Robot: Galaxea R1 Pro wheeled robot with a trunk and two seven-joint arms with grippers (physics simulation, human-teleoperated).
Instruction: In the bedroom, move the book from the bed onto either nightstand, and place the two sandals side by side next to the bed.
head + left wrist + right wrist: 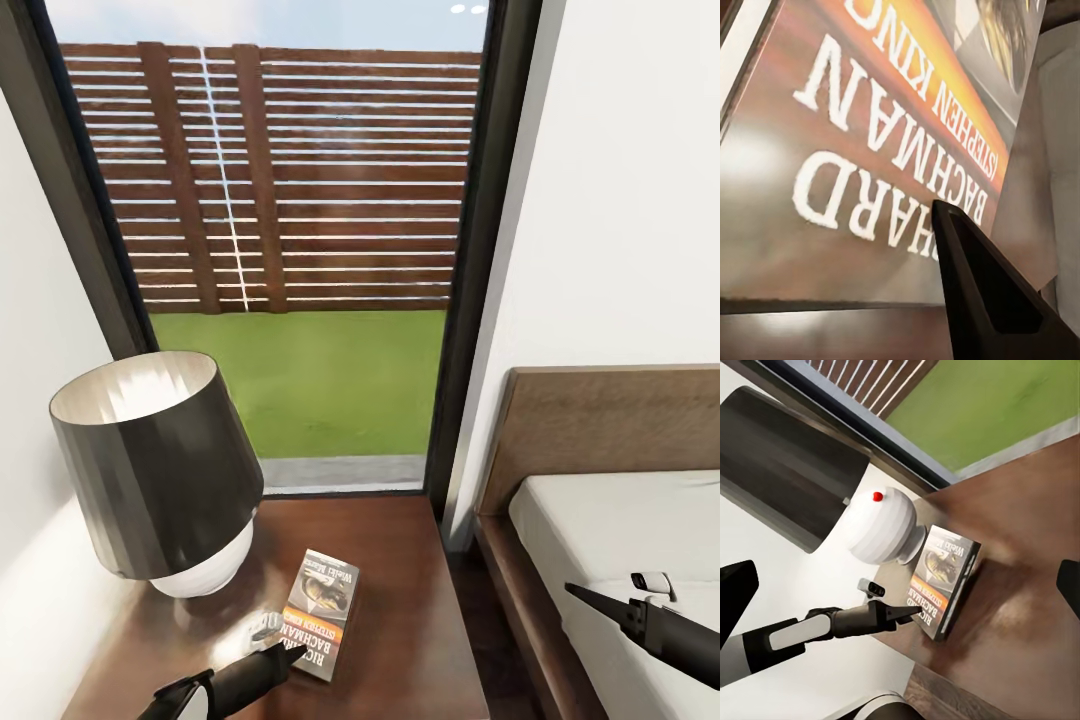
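The book (322, 614) is seen lying flat on the nightstand (400, 560), cover up, w/ the left gripper (272, 652) at its near edge; whether the jaws are still closed on that edge or already let go cannot be told from these views (in the left wrist view one dark finger (982, 292) is seen right at the cover's lower edge, its partner not made out). The placing step is judged nearly done. To finish it well, the jaws should be opened fully before any pull-back, and the arm drawn straight back along its own line, low and slow, so the thin cover isn't dragged or flipped toward the front edge. The lamp (160, 470) stands just beside the book, on the robot's left, so a sideways sweep is to be avoided. The left arm is reached forward and low over the nightstand's near corner, forearm almost level, fingers pointed at the book. The right gripper (580, 594) is held over the bed (610, 530) mattress, nothing seen in it, jaws spread wide per its wrist view. Farther off, the window (290, 250) w/ grass & slatted fence is seen. Sandals remain to be dealt with.
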